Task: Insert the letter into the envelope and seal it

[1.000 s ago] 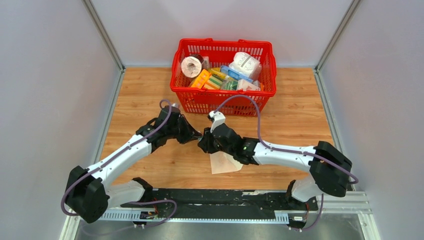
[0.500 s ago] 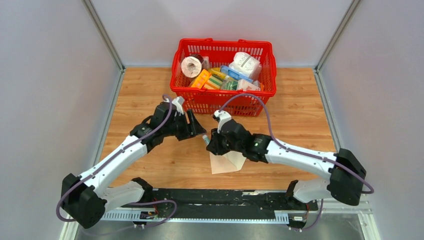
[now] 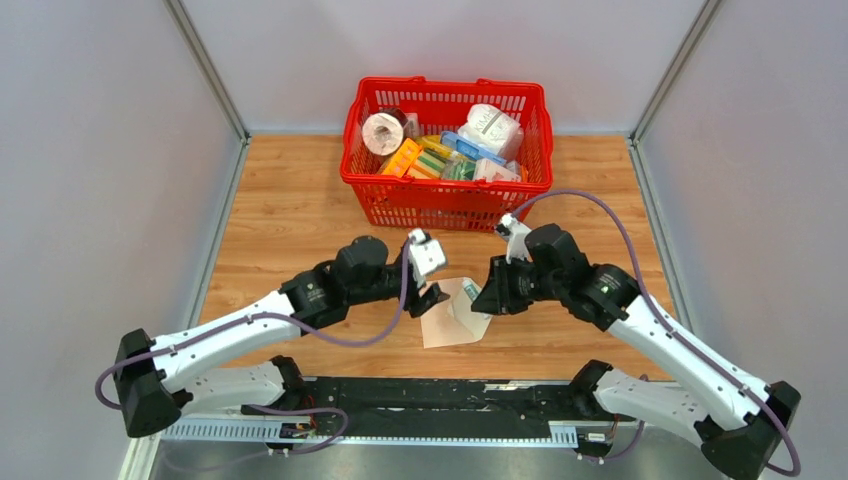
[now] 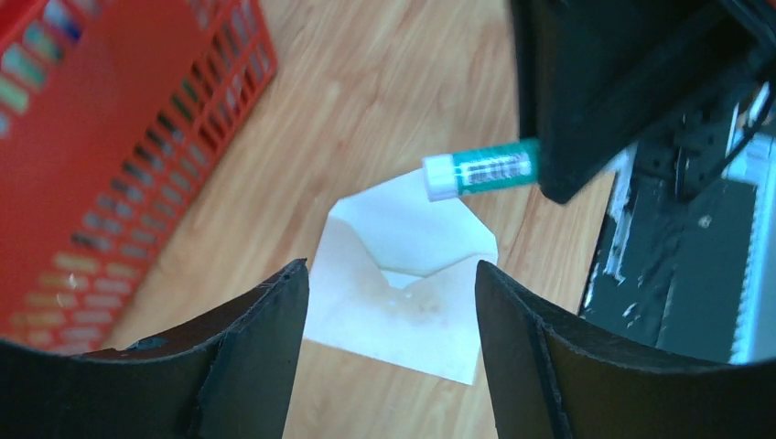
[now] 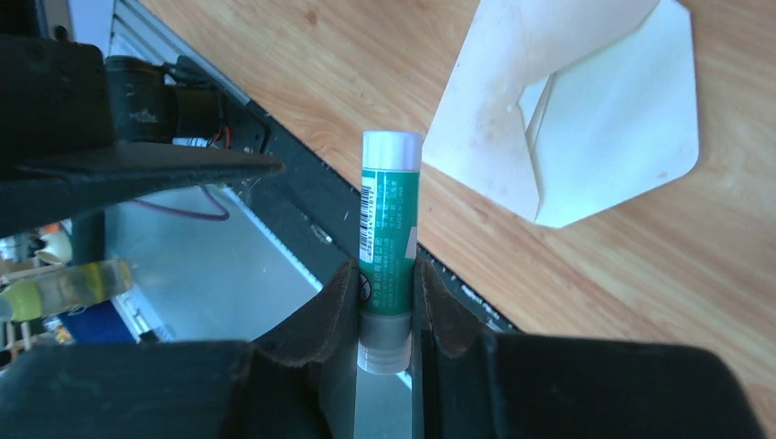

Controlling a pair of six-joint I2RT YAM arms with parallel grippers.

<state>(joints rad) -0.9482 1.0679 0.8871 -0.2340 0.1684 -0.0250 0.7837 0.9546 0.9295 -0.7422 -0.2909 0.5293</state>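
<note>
From above, I see the envelope [image 3: 450, 322] lying flat on the worktop [image 3: 290, 200], at 6 o'clock from the red basket [image 3: 445, 187]. Its flap is open (the pointy part faces right). My left gripper [image 4: 389, 270] sits at 9 o'clock from the envelope, above it. Its jaws are spread wide and hold nothing. My right gripper [image 5: 384, 283] is at 3 o'clock from the envelope. Its jaws are squeezed tight on a green glue stick [image 5: 389, 229], and the white end sticks out over the flap, not touching the paper.
</note>
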